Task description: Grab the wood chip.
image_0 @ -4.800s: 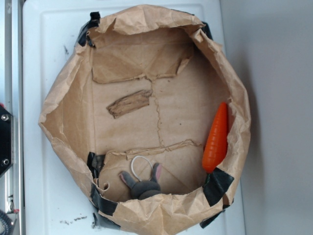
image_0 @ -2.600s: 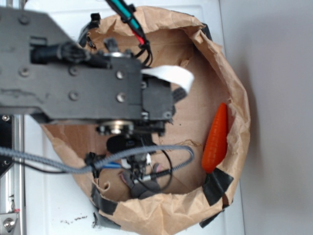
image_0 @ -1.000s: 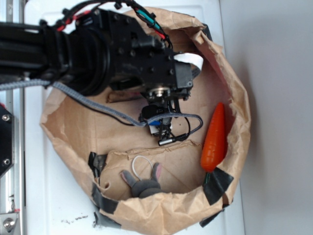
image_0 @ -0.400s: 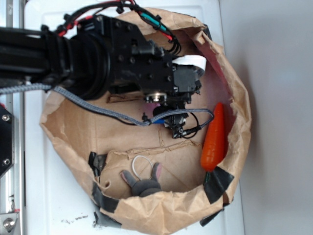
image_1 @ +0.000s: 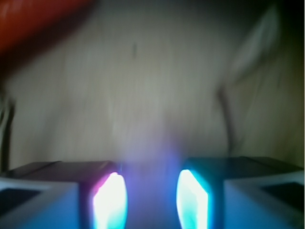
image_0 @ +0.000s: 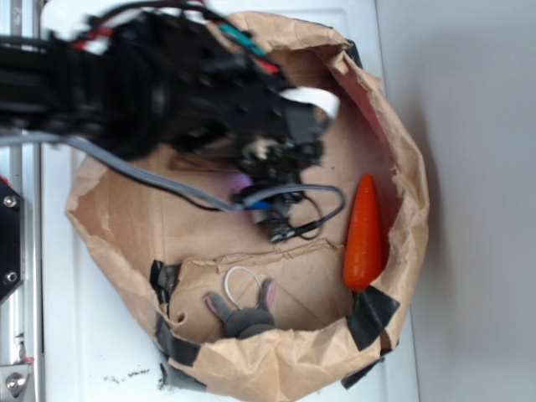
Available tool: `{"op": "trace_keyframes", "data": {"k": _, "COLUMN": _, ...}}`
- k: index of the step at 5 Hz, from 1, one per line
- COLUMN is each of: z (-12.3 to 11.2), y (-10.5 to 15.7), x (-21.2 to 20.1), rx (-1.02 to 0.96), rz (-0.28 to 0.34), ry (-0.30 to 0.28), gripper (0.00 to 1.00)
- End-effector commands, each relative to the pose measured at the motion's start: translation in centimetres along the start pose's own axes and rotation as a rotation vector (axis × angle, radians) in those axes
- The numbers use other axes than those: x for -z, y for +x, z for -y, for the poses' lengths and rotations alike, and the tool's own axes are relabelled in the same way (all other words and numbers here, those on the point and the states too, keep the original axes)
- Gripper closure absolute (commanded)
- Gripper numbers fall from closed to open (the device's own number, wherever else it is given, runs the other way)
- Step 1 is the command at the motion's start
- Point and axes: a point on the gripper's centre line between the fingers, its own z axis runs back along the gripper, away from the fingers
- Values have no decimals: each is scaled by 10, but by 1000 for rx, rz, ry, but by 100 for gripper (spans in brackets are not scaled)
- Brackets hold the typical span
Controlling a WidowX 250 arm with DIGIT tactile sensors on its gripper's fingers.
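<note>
I see my gripper (image_1: 150,200), jaws apart on nothing, over the brown paper liner (image_0: 126,226) on the white tabletop (image_0: 75,335), carrot (image_0: 364,234) at three o'clock.

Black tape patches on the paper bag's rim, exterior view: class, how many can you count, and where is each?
3. One at the upper right rim, one at the lower right by the carrot's blunt end, one at the lower left. The arm may hide more at the upper left.
</note>
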Motion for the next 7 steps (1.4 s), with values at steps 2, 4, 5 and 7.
{"op": "trace_keyframes", "data": {"k": 2, "z": -10, "y": 4, "x": -51, "rx": 24, "rz": 25, "ry": -80, "gripper": 0}}
{"op": "trace_keyframes", "data": {"k": 4, "z": -19, "y": -6, "x": -122, "rx": 71, "rz": -24, "ry": -142, "gripper": 0}}
{"op": "trace_keyframes", "data": {"k": 5, "z": -34, "y": -10, "x": -99, "rx": 80, "rz": -22, "ry": -92, "gripper": 0}}
{"op": "trace_keyframes", "data": {"k": 7, "z": -36, "y": -38, "x": -44, "rx": 148, "rz": 16, "ry": -23, "gripper": 0}}
